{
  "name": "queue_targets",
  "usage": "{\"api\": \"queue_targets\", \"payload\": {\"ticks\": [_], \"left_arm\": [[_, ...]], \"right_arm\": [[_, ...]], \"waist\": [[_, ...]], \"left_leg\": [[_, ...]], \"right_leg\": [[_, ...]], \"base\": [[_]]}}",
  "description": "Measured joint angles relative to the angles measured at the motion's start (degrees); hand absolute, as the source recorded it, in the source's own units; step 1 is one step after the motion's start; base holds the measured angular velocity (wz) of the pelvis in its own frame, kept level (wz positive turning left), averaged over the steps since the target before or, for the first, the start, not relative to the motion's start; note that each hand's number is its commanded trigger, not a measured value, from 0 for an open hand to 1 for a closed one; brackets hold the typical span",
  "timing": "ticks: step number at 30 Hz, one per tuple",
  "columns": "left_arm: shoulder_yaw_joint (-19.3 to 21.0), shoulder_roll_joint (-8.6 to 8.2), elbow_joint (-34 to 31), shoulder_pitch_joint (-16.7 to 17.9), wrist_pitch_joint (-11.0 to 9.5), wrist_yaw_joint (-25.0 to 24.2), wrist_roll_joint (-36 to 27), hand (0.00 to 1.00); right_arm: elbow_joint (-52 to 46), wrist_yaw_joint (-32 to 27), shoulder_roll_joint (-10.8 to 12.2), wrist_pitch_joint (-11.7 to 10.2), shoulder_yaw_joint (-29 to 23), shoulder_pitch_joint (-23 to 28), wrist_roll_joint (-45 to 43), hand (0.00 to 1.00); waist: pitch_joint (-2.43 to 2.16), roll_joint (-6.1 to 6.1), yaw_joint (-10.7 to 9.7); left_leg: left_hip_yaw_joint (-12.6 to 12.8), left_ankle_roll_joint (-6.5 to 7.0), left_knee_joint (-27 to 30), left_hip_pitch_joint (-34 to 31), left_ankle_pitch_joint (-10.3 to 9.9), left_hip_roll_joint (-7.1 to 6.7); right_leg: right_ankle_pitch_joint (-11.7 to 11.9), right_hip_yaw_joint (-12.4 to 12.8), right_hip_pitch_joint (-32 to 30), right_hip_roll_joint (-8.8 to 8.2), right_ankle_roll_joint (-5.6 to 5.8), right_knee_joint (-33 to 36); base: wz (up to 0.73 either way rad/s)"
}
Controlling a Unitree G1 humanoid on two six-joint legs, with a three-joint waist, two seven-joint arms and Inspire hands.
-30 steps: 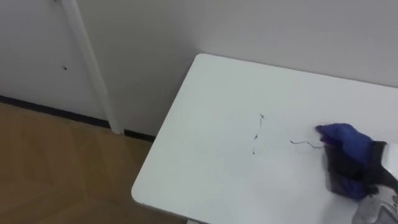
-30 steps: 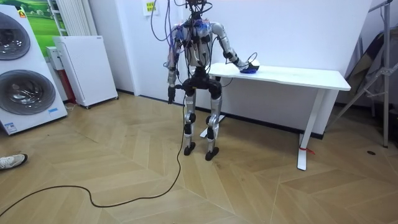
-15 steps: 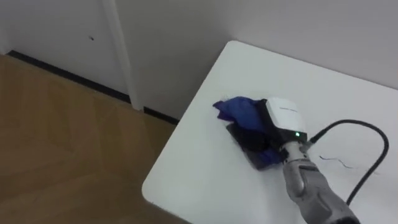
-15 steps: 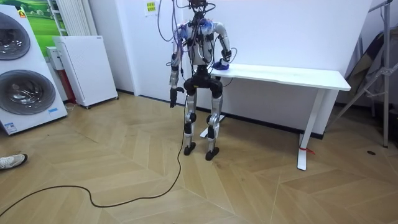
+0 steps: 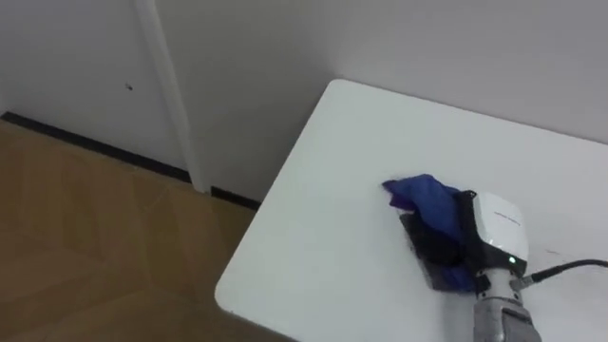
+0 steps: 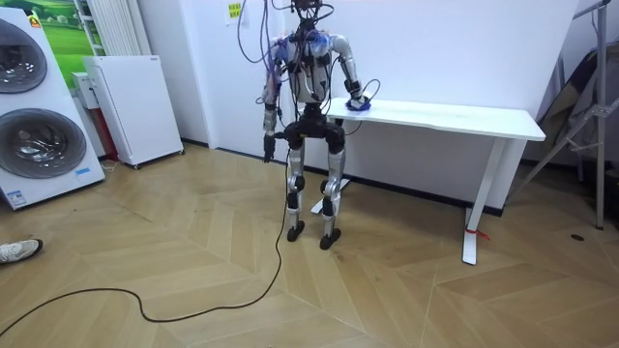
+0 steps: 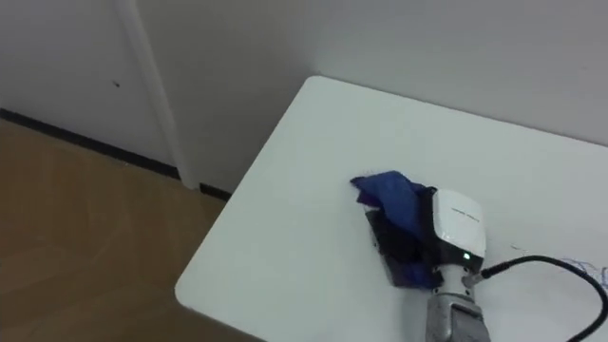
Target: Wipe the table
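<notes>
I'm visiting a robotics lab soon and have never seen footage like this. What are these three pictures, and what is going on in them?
This is a robot on two legs, with two arms that end in hands. The room view comes from a camera standing some way off: the robot stands at one end of a white table by the wall. The other two pictures come from the two eyes of a camera on its head, looking down, so they show nearly the same thing. On the table lies a blue cloth, and the right hand, with its white back, rests on it, as for wiping. Whether it grips the cloth or just presses on it I cannot tell. The left hand hangs at the robot's side.
</notes>
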Motion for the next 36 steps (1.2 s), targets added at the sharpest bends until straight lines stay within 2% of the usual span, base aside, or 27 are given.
{"api": "queue_targets", "payload": {"ticks": [3, 7, 9, 12, 14, 16, 17, 19, 20, 21, 22, 24, 25, 26, 28, 32, 35, 36], "left_arm": [[-0.2, -0.97, 0.2, -0.2, 0.4, 0.1, 0.0, 0.00], [-1.0, -1.32, 1.4, -2.2, 1.4, 0.0, 0.0, 0.00], [-1.4, -1.35, 0.8, -2.3, 1.5, 0.0, 0.0, 0.00], [-1.4, -1.36, -0.5, -1.8, 1.6, 0.0, -0.1, 0.00], [-1.4, -1.31, -1.3, -0.9, 1.6, 0.3, -0.8, 0.00], [-1.1, -1.28, -1.7, 1.0, 1.5, 0.8, -1.0, 0.00], [-0.7, -1.28, -1.7, 1.4, 1.5, 0.8, -1.1, 0.00], [0.8, -1.08, -1.7, 2.9, 1.4, 0.8, -1.0, 0.00], [1.5, -0.98, -1.6, 3.1, 1.4, 0.8, -1.0, 0.00], [3.2, -0.71, -1.2, 3.2, 1.4, 1.0, -0.9, 0.00], [4.8, -0.46, -1.1, 3.3, 1.3, 1.6, -0.7, 0.00], [7.6, -0.47, -0.9, 3.8, 1.0, 3.2, 0.1, 0.00], [9.4, -0.40, -0.8, 4.3, 1.0, 3.8, 0.6, 0.00], [10.4, -0.39, -0.7, 4.4, 1.0, 3.9, 0.6, 0.00], [13.2, -0.27, -0.7, 4.3, 0.9, 3.9, 0.5, 0.00], [12.3, -0.44, -1.3, 3.9, 0.6, 3.5, 0.6, 0.00], [10.2, -0.70, -1.5, 3.4, 0.6, 3.4, 0.7, 0.00], [9.3, -0.98, -1.5, 3.2, 0.6, 3.5, 0.7, 0.00]], "right_arm": [[-2.5, 3.9, 1.4, 3.3, 0.7, -1.9, -0.4, 1.00], [-8.3, 9.1, 2.8, 7.1, 4.3, -3.7, -0.4, 1.00], [-9.3, 10.5, 3.1, 7.5, 6.1, -5.3, -0.4, 1.00], [-9.7, 11.9, 3.7, 7.3, 7.0, -7.3, -0.1, 1.00], [-8.7, 11.5, 3.6, 6.1, 6.1, -7.7, 0.0, 1.00], [-7.3, 10.0, 3.2, 3.2, 5.1, -6.6, 1.3, 1.00], [-7.2, 9.7, 3.2, 2.5, 4.5, -6.0, 1.5, 1.00], [-3.9, 7.2, 3.2, -1.3, 1.4, -4.1, 2.3, 1.00], [-3.0, 6.2, 3.1, -2.0, 0.4, -3.6, 2.5, 1.00], [-1.8, 4.2, 2.9, -3.5, -2.5, -1.8, 3.3, 1.00], [-0.9, 2.0, 2.1, -4.7, -5.5, 0.6, 4.4, 1.00], [2.0, -0.9, 1.1, -6.2, -10.3, 2.8, 5.3, 1.00], [4.2, -2.3, 0.3, -6.8, -13.3, 4.0, 6.4, 1.00], [5.1, -2.9, 0.0, -6.9, -14.7, 4.7, 6.8, 1.00], [8.1, -4.2, -1.6, -7.1, -18.0, 6.3, 9.6, 1.00], [10.9, -4.8, -3.0, -7.1, -18.8, 6.6, 11.2, 1.00], [10.4, -4.6, -2.8, -5.3, -17.9, 5.7, 10.8, 1.00], [10.0, -4.7, -2.5, -3.8, -17.5, 5.0, 10.5, 1.00]], "waist": [[0.07, 0.22, 1.0], [0.34, -0.07, 2.5], [0.78, -0.15, 3.1], [1.01, -0.58, 3.4], [1.28, -0.82, 3.0], [1.47, -0.69, 2.1], [1.41, -0.75, 2.0], [1.37, -0.73, 0.0], [1.32, -0.76, -0.8], [1.05, -1.22, -2.2], [0.70, -1.41, -2.6], [0.36, -1.37, -3.5], [-0.15, -1.30, -3.8], [-0.31, -1.31, -3.8], [-0.33, -1.32, -4.1], [-0.41, -1.28, -4.9], [-0.53, -0.88, -4.4], [-0.60, -0.60, -3.9]], "left_leg": [[1.2, -0.28, 0.2, -0.9, 0.2, 0.49], [1.1, -0.57, -0.3, -2.2, 0.4, 0.82], [1.2, -0.60, -0.3, -2.4, 0.4, 0.92], [0.9, -0.61, -0.1, -2.8, 0.5, 0.89], [0.5, -0.60, 0.0, -2.8, 0.5, 0.69], [0.3, -0.60, 0.0, -2.4, 0.5, 0.48], [0.2, -0.60, -0.1, -2.3, 0.5, 0.40], [0.3, -0.59, 0.0, -1.9, 0.5, 0.26], [0.5, -0.59, 0.0, -1.8, 0.5, 0.20], [1.1, -0.26, -0.1, -1.8, 0.7, -0.23], [1.3, 0.01, -0.2, -1.8, 0.8, -0.53], [1.5, 0.17, -0.2, -1.1, 0.9, -0.61], [2.3, 0.22, -0.2, -0.7, 0.9, -0.67], [2.6, 0.23, -0.2, -0.5, 0.9, -0.67], [2.8, 0.83, -0.2, 0.1, 0.5, -0.62], [2.4, 1.15, 0.2, 0.1, 0.3, -0.62], [2.4, 1.13, 0.7, 0.0, 0.3, -0.48], [2.5, 1.11, 0.8, 0.0, 0.3, -0.43]], "right_leg": [[0.2, 1.7, -1.7, 0.53, -0.47, 0.5], [0.6, 3.3, -3.9, 1.16, -1.03, 1.0], [0.6, 3.4, -4.9, 1.25, -1.07, 1.6], [0.6, 2.8, -5.4, 1.17, -1.07, 1.5], [0.6, 2.4, -5.2, 0.96, -1.06, 1.3], [0.6, 1.5, -4.7, 0.74, -1.04, 0.7], [0.6, 1.2, -4.3, 0.67, -1.03, 0.4], [0.5, 1.1, -3.0, 0.43, -0.98, 0.1], [0.5, 0.9, -2.6, 0.34, -0.92, 0.0], [0.2, 0.6, -1.7, -0.11, -0.42, -0.6], [-0.1, 0.5, -1.2, -0.52, 0.07, -0.6], [-0.1, 0.4, -0.2, -0.93, 0.14, -0.6], [-0.1, 0.5, 0.3, -1.08, 0.15, -0.6], [-0.1, 0.5, 0.4, -1.12, 0.17, -0.5], [0.0, -0.1, 1.4, -1.13, 0.41, -0.5], [0.0, -0.2, 1.9, -1.13, 0.64, -0.5], [-0.1, -0.1, 1.9, -0.98, 0.70, -0.2], [0.0, 0.1, 1.7, -0.89, 0.68, -0.2]], "base": [[-0.25], [-0.28], [-0.14], [0.03], [0.08], [0.15], [0.22], [0.38], [0.65], [0.68], [0.62], [0.29], [0.10], [-0.05], [-0.02], [-0.02], [-0.05], [-0.15]]}}
